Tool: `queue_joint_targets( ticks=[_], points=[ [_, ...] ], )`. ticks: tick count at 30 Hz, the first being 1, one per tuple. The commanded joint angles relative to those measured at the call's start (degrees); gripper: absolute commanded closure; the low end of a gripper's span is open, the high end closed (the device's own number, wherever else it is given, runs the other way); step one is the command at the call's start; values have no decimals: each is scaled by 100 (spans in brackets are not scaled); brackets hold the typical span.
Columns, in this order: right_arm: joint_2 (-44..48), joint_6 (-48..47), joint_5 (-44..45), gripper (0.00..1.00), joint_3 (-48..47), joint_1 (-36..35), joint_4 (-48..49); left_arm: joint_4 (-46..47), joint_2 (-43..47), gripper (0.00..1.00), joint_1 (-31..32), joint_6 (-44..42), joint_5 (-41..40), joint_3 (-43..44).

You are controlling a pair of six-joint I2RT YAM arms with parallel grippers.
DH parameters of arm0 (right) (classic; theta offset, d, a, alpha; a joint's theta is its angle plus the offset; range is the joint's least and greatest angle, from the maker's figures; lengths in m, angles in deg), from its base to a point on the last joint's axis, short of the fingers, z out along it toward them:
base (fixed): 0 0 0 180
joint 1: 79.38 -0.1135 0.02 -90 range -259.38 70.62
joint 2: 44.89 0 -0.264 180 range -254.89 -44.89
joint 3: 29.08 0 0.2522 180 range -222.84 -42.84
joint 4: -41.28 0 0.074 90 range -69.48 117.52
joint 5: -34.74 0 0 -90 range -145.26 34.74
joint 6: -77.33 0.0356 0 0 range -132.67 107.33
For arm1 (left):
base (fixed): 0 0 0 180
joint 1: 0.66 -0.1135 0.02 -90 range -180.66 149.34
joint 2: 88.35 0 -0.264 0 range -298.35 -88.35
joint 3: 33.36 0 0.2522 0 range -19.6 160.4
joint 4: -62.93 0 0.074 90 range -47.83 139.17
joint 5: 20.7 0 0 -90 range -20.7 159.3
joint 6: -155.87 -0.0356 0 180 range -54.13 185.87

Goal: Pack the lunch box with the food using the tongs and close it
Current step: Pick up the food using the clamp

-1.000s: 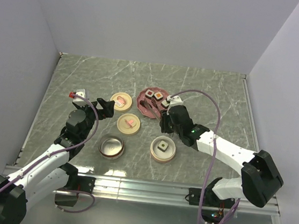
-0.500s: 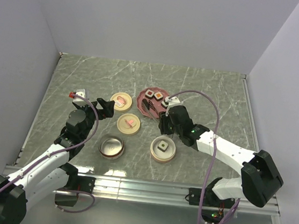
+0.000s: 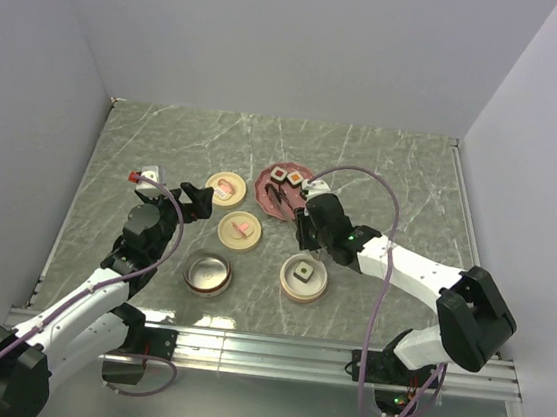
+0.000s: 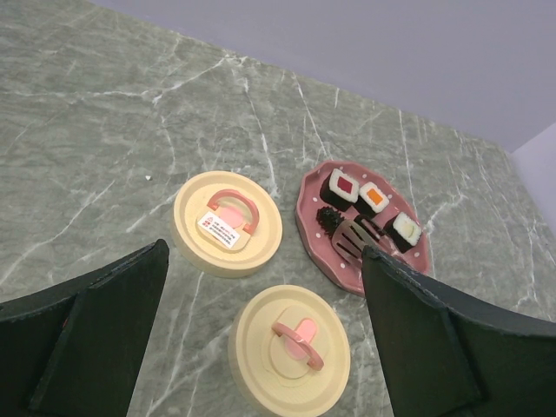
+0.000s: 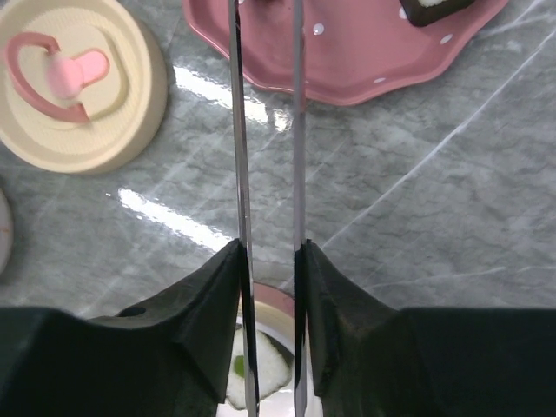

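Right wrist view: the right gripper pinches the tongs, their two slim arms squeezed near-parallel (only a narrow gap between them) and pointing at the pink plate at 12 o'clock. Seen from the left wrist, three cubes sit on that plate, with the tongs' dark tips just beside them. One white-topped cube lies in the round container at the plate's 6 o'clock. The left gripper hangs with jaws spread wide, at 9 o'clock of the two cream lids.
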Motion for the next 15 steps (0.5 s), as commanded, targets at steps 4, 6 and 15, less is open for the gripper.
queue_joint_targets(
  ticks=[4,6,15],
  points=[
    [186,-3,238,84,-209,-8,56,201,89,1,-20,-17,-17,73],
    [265,23,282,91,-165,-8,100,201,89,1,-20,-17,-8,73],
    [1696,331,537,94,379,-139,118,192,159,0,-20,-8,1,55]
  ],
)
